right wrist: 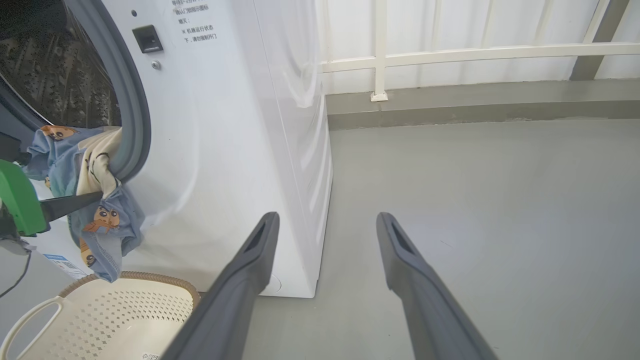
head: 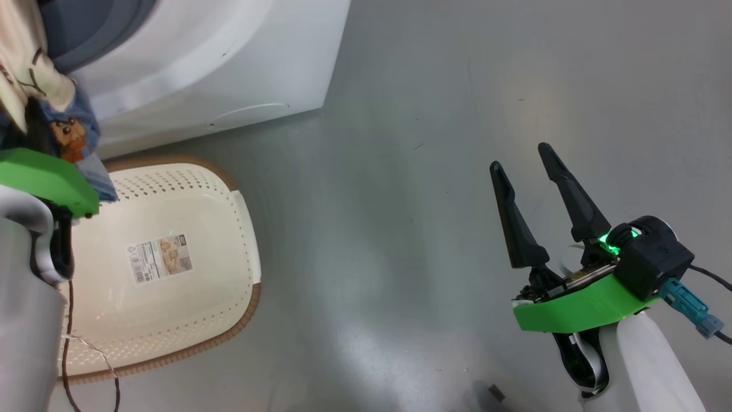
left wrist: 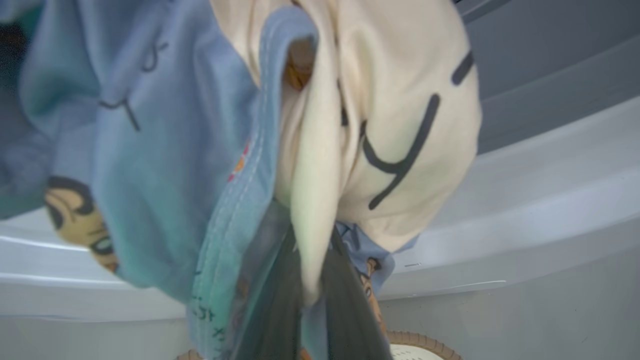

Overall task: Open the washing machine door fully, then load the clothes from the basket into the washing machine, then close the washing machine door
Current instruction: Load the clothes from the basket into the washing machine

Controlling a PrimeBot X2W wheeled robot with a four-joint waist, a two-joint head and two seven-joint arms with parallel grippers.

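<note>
My left gripper (head: 35, 127) is shut on the clothes (head: 68, 131), a blue bundle with orange-brown figures and cream cloth. It holds them at the lower lip of the washing machine (head: 229, 57), above the basket (head: 229, 274). In the left wrist view the clothes (left wrist: 175, 150) hang over my left gripper (left wrist: 312, 280), hiding its tips. From the right wrist view the clothes (right wrist: 95, 165) drape over the grey gasket (right wrist: 135, 125) at the drum opening. The basket (right wrist: 125, 300) holds no cloth, and a paper label lies on its bottom. My right gripper (head: 519, 157) (right wrist: 326, 216) stands open over bare floor. The washing machine door is out of view.
Grey floor (head: 400, 229) stretches to the machine's right. A white railing (right wrist: 450, 50) and a low kerb run along the back. A thin cable (head: 68, 320) hangs by my left arm over the basket's near side. A small dark object (head: 496, 392) lies on the floor.
</note>
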